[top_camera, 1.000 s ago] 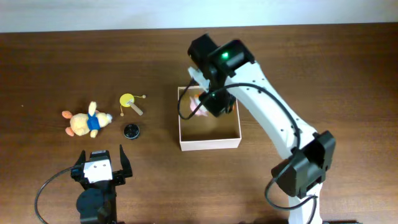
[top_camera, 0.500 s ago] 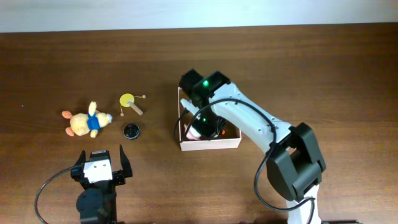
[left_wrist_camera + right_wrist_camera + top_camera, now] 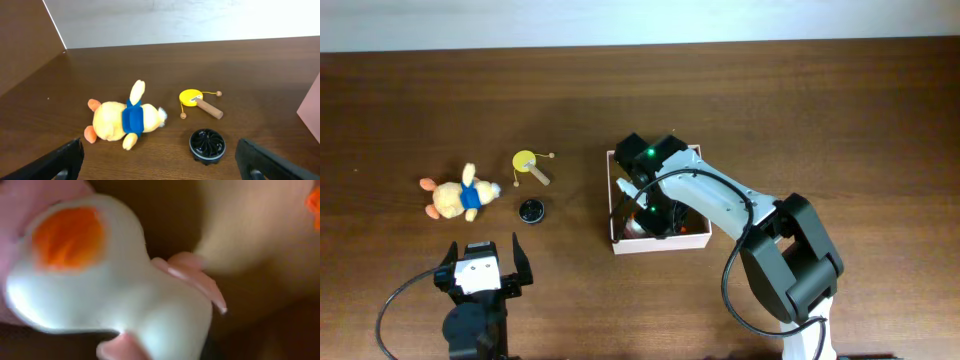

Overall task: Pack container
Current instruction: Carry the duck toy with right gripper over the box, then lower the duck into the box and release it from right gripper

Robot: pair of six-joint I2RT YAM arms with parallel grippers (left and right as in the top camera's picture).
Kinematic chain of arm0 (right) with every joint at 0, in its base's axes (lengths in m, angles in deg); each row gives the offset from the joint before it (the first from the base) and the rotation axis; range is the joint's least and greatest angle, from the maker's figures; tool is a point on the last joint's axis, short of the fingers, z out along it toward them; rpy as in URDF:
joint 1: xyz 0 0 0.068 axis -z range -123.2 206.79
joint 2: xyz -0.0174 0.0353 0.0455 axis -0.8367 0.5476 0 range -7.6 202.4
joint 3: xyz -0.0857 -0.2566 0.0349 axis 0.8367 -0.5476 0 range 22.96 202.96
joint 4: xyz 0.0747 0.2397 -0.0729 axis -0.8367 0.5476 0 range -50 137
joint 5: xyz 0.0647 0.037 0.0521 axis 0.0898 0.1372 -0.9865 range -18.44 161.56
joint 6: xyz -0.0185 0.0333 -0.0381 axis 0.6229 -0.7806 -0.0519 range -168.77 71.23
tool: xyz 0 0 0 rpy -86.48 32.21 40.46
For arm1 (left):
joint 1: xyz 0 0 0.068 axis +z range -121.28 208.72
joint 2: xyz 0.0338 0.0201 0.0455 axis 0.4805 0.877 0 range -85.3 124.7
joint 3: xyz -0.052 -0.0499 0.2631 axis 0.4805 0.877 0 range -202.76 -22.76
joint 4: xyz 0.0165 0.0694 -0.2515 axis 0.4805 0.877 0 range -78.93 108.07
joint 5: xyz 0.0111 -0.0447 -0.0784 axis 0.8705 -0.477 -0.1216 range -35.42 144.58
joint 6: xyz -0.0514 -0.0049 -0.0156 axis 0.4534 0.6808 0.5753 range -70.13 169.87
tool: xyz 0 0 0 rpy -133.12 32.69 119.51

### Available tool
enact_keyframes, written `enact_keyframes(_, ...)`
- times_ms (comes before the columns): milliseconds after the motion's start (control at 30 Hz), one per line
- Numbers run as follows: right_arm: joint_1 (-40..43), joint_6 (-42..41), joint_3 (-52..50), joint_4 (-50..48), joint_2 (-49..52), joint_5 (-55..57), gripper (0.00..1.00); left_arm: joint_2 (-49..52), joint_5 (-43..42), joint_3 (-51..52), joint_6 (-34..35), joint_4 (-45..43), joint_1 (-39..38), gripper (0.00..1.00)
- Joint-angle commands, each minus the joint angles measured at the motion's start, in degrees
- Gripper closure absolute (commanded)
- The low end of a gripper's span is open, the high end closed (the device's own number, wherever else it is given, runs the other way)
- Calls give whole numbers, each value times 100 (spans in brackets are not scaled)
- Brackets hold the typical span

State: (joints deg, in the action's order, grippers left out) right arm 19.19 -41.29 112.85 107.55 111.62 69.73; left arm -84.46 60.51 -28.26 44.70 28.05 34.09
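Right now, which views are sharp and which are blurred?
Overhead: sharp, evenly lit; the right arm hides most of the container. Left wrist: sharp on the plush toy. Right wrist: badly out of focus, a white-and-orange toy fills the frame.

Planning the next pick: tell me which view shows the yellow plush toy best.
Left wrist view: the yellow plush toy lies large and sharp there, its blue shirt and ears plain. Overhead shows it whole but small, left of the container. The right wrist view does not show it.
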Motion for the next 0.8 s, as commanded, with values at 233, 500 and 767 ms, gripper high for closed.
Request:
enact_keyframes(233,-24,-20,387,4,-79,39,62,-44,-61,22,-94,4,4,1)
enact_keyframes(500,-15,68,1447,533,-81,254,62,-44,-59,22,-94,4,4,1)
enact_keyframes(767,203,68,2833,1270,-81,354,63,-44,-61,22,-94,4,4,1)
